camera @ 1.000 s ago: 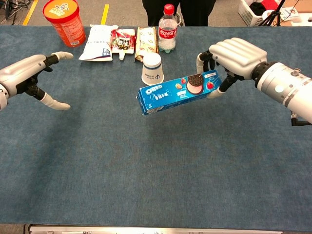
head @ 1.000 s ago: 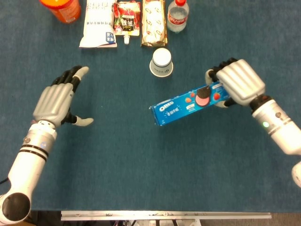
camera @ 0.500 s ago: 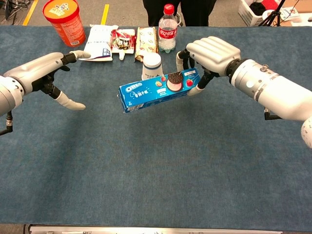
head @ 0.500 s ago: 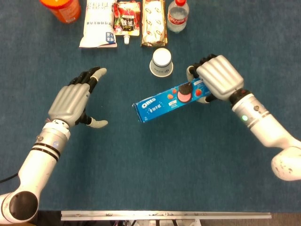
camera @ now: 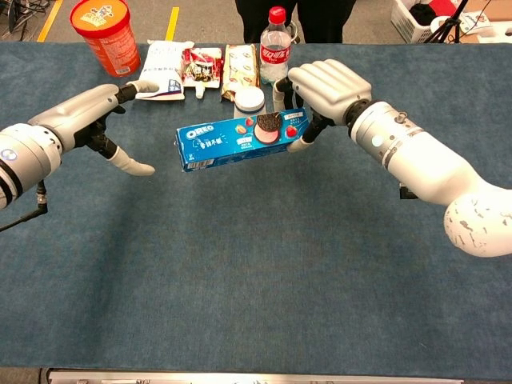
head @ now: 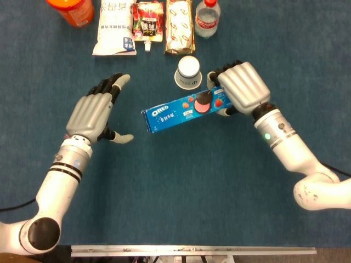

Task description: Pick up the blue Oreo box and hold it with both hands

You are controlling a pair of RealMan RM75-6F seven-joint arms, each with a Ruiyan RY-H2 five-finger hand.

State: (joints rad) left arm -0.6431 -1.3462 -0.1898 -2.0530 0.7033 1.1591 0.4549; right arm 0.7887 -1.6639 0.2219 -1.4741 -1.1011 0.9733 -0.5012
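This is looking like a robot lab or test room rather than a home. A table (camera: 240,304) covered in blue felt is filling both views, with a metal rail (head: 192,251) running along its near edge, and snacks are sitting lined up at the far side: an orange canister (camera: 104,34), a white pouch (camera: 164,72), packets (camera: 240,64), a cola bottle (camera: 274,50) and a paper cup (head: 188,71). Beyond the table, a person (camera: 292,16) is standing on a grey floor with a yellow tape line (camera: 172,20), cables (camera: 20,12) and a white basket (camera: 420,18).
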